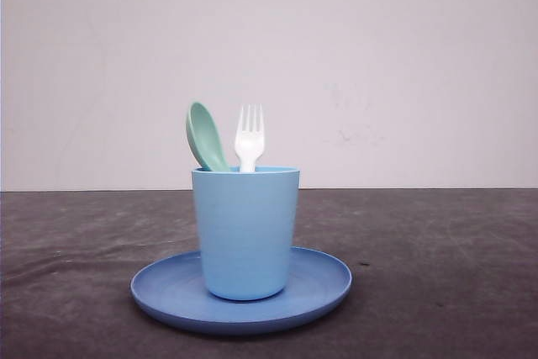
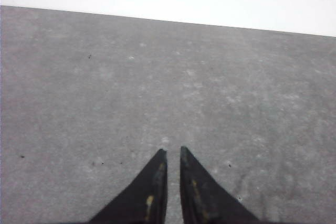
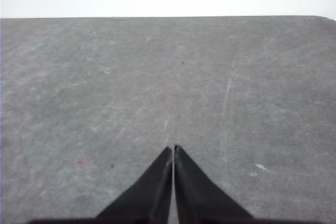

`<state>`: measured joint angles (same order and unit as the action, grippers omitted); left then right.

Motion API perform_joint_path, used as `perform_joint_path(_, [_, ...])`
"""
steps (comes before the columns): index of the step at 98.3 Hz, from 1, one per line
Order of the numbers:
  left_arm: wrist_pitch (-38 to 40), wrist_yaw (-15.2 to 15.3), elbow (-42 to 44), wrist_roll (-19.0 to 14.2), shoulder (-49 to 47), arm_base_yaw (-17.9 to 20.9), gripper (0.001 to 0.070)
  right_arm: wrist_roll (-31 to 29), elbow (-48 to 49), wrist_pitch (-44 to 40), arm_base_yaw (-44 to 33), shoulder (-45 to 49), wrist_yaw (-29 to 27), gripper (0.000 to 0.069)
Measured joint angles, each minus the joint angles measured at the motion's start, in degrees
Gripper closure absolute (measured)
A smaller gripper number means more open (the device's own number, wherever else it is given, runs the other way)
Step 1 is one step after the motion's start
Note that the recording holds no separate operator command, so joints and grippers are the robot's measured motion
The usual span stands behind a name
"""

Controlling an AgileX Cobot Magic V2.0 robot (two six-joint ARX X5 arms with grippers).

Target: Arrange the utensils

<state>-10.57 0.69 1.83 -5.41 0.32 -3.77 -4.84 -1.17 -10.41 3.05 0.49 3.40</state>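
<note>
The small white plastic four-tined fork (image 1: 250,138) stands tines-up in the light blue plastic cup (image 1: 245,233), just beside the mint-green plastic spoon (image 1: 206,137), whose oval bowl leans toward ten o'clock. The cup sits on the round blue plate (image 1: 323,288). My left claw (image 2: 172,152) is nearly pressed together, a thin gap showing; my right claw (image 3: 172,148) is pressed together over the dark grey table (image 3: 105,87).

No readable text, labels, brand marks, numbers or signs appear anywhere: the cup (image 1: 245,233), the plate (image 1: 324,287), the fork (image 1: 250,136), the spoon (image 1: 206,136), the table (image 1: 437,275) and the wall (image 1: 378,56) are all unmarked.
</note>
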Motion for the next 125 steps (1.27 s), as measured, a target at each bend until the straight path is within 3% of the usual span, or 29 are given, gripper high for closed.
perform_joint_path(125, [0.0, 0.0, 0.0, 0.0, 0.0, 0.0, 0.0691, 0.0, 0.2, 0.8, 0.0, -0.1, -0.3, 0.0684])
